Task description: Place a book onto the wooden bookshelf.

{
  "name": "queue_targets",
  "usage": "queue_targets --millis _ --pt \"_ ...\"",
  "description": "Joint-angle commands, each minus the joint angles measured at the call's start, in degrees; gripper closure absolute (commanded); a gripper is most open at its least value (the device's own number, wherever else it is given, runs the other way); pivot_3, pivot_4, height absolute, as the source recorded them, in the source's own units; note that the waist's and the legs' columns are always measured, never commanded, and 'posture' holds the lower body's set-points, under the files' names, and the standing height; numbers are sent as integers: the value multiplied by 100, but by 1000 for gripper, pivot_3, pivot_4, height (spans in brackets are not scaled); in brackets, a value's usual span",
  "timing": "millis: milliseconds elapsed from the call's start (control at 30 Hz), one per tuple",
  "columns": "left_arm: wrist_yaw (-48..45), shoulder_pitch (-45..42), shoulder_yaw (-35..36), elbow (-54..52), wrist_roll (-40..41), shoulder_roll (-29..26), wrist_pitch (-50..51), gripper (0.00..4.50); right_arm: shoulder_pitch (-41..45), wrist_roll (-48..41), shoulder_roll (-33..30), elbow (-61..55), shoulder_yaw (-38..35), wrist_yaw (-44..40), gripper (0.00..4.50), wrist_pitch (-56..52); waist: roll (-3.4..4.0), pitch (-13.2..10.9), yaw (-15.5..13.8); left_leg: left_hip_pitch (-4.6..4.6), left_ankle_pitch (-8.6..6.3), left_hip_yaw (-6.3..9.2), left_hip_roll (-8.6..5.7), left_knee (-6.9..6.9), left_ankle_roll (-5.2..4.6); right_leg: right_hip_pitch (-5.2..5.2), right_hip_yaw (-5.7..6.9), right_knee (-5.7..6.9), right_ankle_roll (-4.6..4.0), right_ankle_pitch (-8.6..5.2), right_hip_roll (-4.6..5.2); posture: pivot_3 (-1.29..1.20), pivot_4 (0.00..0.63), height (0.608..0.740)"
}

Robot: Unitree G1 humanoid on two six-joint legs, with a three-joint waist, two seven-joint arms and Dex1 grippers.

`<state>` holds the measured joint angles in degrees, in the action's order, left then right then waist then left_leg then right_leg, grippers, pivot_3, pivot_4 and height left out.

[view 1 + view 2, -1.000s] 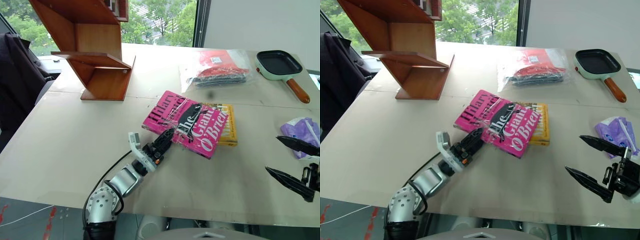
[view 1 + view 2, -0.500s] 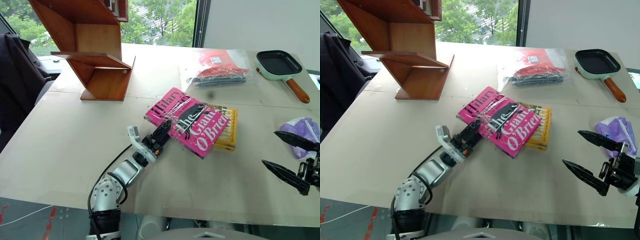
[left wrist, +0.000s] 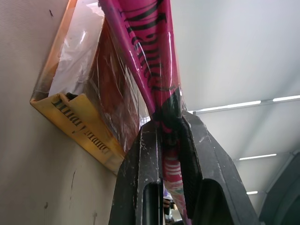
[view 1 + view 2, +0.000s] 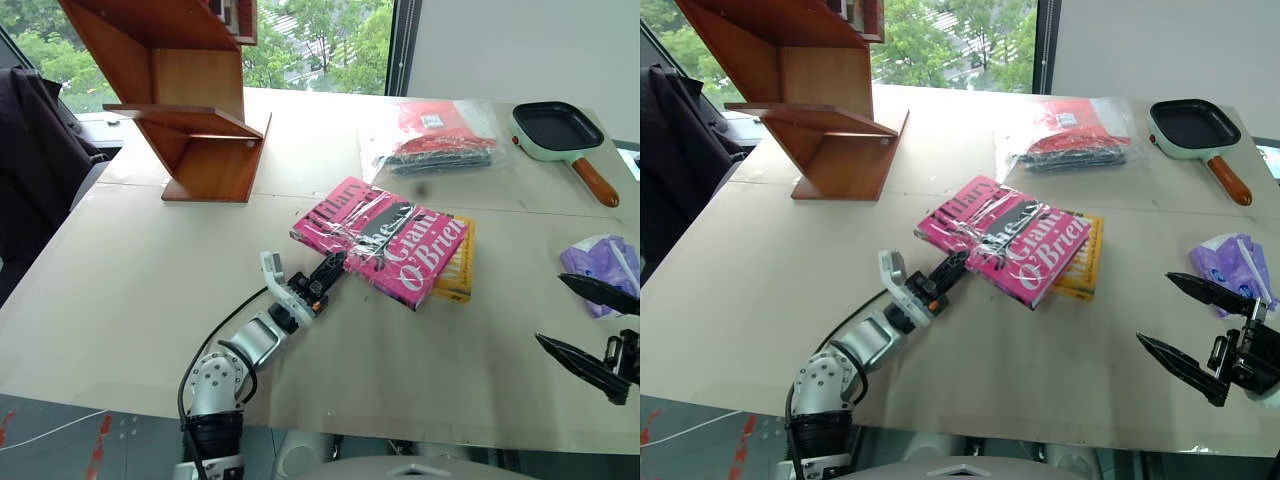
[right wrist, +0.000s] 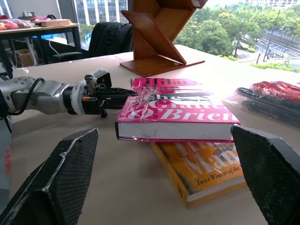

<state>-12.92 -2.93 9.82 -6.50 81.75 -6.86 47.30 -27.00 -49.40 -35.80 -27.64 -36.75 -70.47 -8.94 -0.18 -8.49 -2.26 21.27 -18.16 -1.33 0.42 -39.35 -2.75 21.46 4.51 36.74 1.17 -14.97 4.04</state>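
Grasp made, as we read it: left gripper (image 4: pixel 332 270) clamps the pink book (image 4: pixel 385 238) atop the yellow book (image 4: pixel 457 266), right gripper (image 4: pixel 596 332) wide and empty, wooden bookshelf (image 4: pixel 190 95) well apart, carry and placing remaining.

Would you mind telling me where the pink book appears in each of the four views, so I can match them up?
Left eye view: the pink book lies mid-table, pinched by the left gripper.
Right eye view: centre, same pose.
Left wrist view: edge-on between the fingers.
Right wrist view: centre.
Shared landmark: the yellow book beneath it.
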Motion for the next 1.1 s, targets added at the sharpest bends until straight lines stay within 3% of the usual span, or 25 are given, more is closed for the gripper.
queue_targets --millis 33,133,267,433,567,733,867,967,1100 --pt "-436 198 138 -558 80 -23 -90 4496 28 -43 -13 94 -106 -184 0 172 -4 -3 17 0 0 0 0 0 0 0 -1 0 0 0 0 0 150 740" --pt "-742 332 374 -1236 72 -96 -393 4496 207 -183 -42 274 -121 -173 0 126 -6 -5 13 1 0 2 0 3 0 6 -8 -1 -1 0 0 0 150 740" --pt "-961 153 693 -2400 -525 -603 -972 4496 817 -471 -185 659 -93 9 0 -134 -24 -16 12 -1 0 2 0 3 1 7 -11 -1 -2 0 2 0 150 740" --pt "-545 -1567 30 -2887 -3299 -2026 -1602 4496 1960 -874 -326 1173 190 246 0 -643 -28 -21 -31 -3 2 4 -6 3 4 2 -8 -1 -6 0 -3 0 150 740" --pt "-509 -2708 -413 -3017 -4759 -2933 -1793 4496 2622 -933 -563 1721 326 16 0 -919 -40 -33 4 2 2 -1 -13 8 2 4 -20 -10 0 2 -3 0 150 740" --pt "-803 -3338 -920 -3144 -6451 -4311 -1833 4496 3431 -687 -761 2574 554 -391 0 -956 -27 -40 60 23 5 4 -10 11 7 20 -12 -31 5 1 -12 0 150 740" --pt "-1807 -3571 -1385 -2907 -8228 -5914 -3244 4496 3995 -451 -689 3080 789 -562 0 -857 -23 -64 127 31 8 9 -9 13 12 22 3 -34 9 -1 -22 0 150 740" --pt "-2227 -3981 -1175 -2529 -8665 -6519 -3703 4496 4347 -265 -610 3403 1034 -760 0 -806 -25 -83 125 35 8 8 -9 13 13 26 6 -32 12 0 -34 0 150 740" --pt "-2475 -4226 -879 -2337 -8967 -6716 -3958 4496 4769 -59 -509 3791 1267 -955 0 -700 -22 -88 126 39 8 13 -9 7 13 27 10 -28 20 4 -33 0 150 740"
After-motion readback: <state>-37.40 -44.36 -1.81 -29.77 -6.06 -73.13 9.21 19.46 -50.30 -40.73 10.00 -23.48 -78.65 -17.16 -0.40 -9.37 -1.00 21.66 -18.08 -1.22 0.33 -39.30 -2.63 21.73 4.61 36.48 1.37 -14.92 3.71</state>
